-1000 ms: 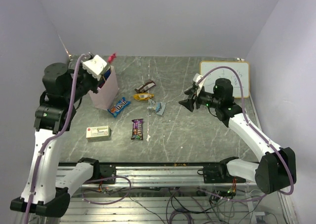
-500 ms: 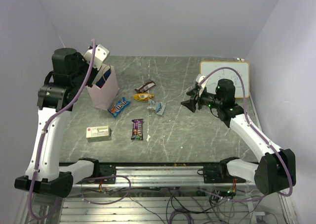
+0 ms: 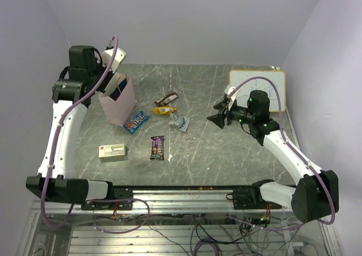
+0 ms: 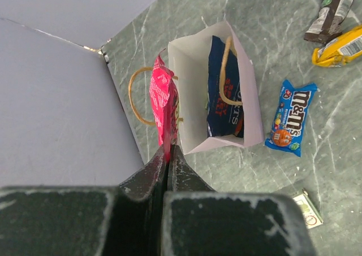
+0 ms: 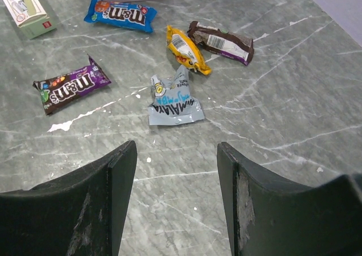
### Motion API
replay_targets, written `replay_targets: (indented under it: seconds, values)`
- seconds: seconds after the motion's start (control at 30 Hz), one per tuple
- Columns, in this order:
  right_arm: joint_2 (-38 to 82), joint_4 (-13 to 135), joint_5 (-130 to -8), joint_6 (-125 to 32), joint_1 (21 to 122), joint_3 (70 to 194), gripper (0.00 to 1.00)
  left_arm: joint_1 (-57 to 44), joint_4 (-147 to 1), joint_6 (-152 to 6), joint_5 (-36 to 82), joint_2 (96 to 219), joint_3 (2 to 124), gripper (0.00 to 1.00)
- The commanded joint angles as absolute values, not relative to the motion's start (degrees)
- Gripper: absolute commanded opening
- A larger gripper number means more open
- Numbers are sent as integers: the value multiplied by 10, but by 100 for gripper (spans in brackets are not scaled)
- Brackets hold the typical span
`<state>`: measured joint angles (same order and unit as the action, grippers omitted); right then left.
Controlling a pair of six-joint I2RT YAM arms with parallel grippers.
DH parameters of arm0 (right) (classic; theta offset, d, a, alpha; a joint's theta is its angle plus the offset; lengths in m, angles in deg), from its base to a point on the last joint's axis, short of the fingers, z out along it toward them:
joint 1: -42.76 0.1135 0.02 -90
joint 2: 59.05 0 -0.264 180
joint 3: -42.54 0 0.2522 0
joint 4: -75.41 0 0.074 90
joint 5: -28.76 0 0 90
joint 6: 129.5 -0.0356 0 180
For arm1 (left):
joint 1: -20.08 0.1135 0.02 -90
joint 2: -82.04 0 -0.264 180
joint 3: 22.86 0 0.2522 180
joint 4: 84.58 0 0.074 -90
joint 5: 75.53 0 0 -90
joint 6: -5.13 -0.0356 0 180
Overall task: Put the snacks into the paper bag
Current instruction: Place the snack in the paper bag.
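Snacks at the near edge: the dark purple bar [image 3: 158, 147] lies closest to you, near a beige box [image 3: 112, 151] that you should leave alone.
Snacks mid-tabletop: the silver packet [image 5: 172, 100], yellow packet [image 5: 186, 52] and brown bar [image 5: 222, 41] cluster near the centre. The blue packet [image 4: 291, 123] lies just beside the bag's foot.
Right claw [image 5: 176, 154]: its fingers are apart and hold nothing. It hovers right of the centre cluster, facing it.
Paper bag [image 4: 251, 112]: it stands upright toward the far left corner with its mouth open. The large dark blue packet [image 4: 223, 92] is already inside.
Left claw [image 4: 168, 151]: it looks pinched shut on one end of the red-pink packet [image 4: 161, 95], above the bag's left wall rather than its mouth.
Step in hand: dropping that packet in. Shift the packet toward the tabletop's centre until it hangs over the opening, clear of the handle loops, then let go. Released here, it may slide down outside the bag.
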<state>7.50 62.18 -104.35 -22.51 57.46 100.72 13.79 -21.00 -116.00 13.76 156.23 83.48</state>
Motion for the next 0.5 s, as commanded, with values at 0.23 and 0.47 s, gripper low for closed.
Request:
replay_targets:
  seconds: [0.23,0.47]
  values:
    - [74,624,-1057,-218,567,999,59,179,-146,-1162,223,1663,924,7]
    - [78,620,-1060,-214,567,1002,59,181,-136,-1159,229,1692,937,7]
